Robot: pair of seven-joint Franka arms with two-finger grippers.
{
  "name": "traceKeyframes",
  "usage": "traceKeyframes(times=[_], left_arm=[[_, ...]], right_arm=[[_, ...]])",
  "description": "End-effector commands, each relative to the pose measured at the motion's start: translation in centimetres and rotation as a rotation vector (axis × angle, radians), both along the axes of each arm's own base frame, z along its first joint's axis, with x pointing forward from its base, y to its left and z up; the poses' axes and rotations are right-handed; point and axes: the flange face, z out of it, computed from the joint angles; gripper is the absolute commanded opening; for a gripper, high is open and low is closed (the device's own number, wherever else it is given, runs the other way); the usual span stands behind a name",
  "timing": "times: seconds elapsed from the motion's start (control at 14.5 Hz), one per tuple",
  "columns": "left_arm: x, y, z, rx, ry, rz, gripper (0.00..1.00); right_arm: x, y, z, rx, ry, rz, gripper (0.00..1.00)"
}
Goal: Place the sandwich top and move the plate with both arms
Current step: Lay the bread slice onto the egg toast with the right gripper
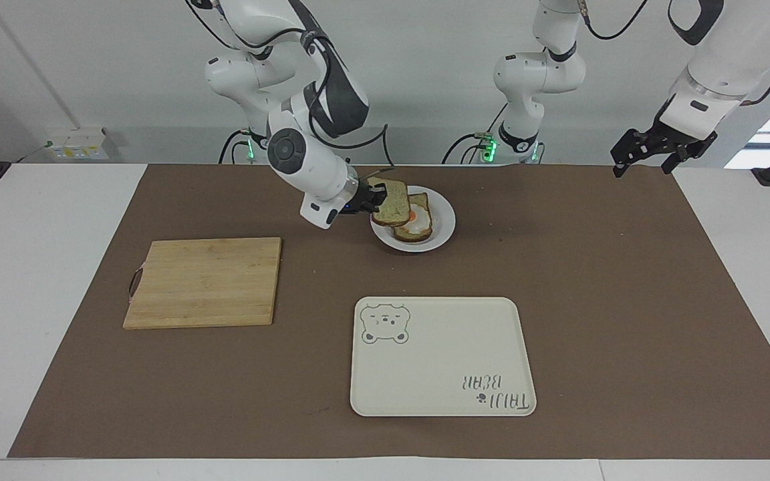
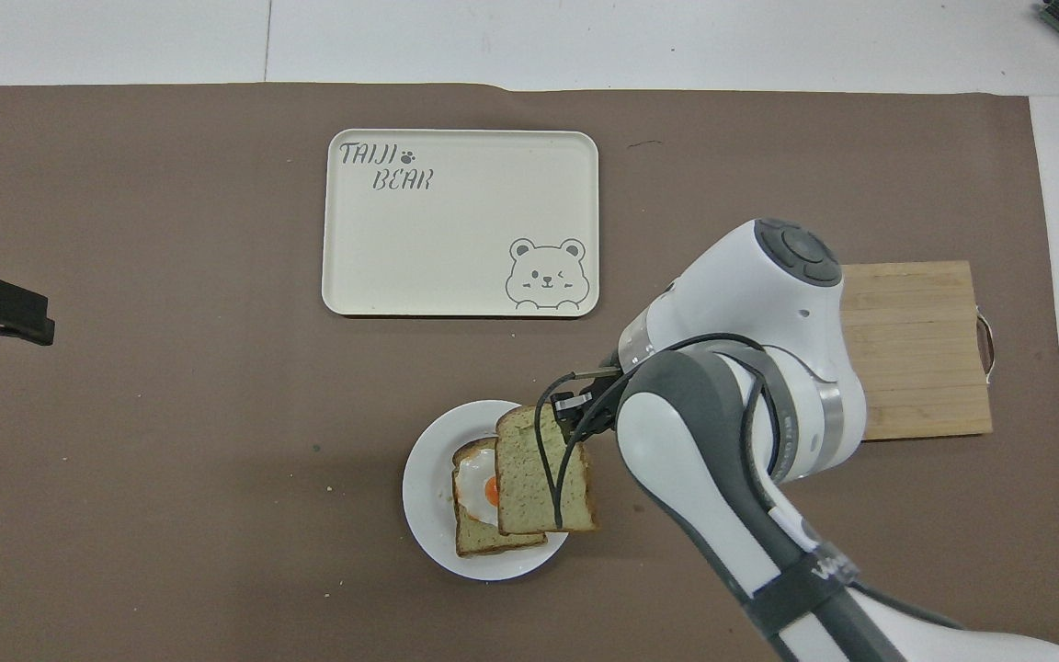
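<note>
The sandwich top (image 1: 392, 202) (image 2: 539, 478), a pale speckled bread slice, hangs tilted in the air with my right gripper (image 1: 373, 198) (image 2: 575, 418) shut on its edge. It is over the small white plate (image 1: 444, 220) (image 2: 424, 487) and covers part of the darker toast with a fried egg (image 1: 417, 226) (image 2: 474, 496) that lies on the plate. A gap still shows between the slice and the egg. My left gripper (image 1: 642, 167) (image 2: 5, 311) waits open and holds nothing, raised over the mat's edge at the left arm's end of the table.
A cream rectangular tray with a bear drawing (image 1: 442, 357) (image 2: 461, 221) lies farther from the robots than the plate. A bare wooden cutting board (image 1: 204, 282) (image 2: 916, 349) sits toward the right arm's end. A brown mat covers the table.
</note>
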Motion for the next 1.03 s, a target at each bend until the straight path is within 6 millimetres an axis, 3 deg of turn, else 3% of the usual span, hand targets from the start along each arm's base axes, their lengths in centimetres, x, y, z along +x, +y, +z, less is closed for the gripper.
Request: traceKeyframes(times=[0.0,0.28,0.48,0.83,0.96], left_arm=[[-0.7,0.3,0.2,-0.007,0.0,0.0,1.0],[-0.7,0.3,0.2,-0.007,0.0,0.0,1.0],[-0.7,0.3,0.2,-0.007,0.0,0.0,1.0],[-0.7,0.3,0.2,-0.007,0.0,0.0,1.0],[-0.7,0.3,0.2,-0.007,0.0,0.0,1.0]], right_arm=[[-1.9,2.0,-0.8,0.006,-0.01,-0.04,0.0],[-4.6,5.2,-3.0,-0.019,-0.022,-0.027,0.0],[-6.4,6.6,-4.7,-0.039,-0.027,-0.029,0.0],[-6.4,6.3,-6.6,-0.047,-0.023,-0.042,0.0],[-5.5,6.2,-6.9,-0.041,-0.061,-0.065,0.0]])
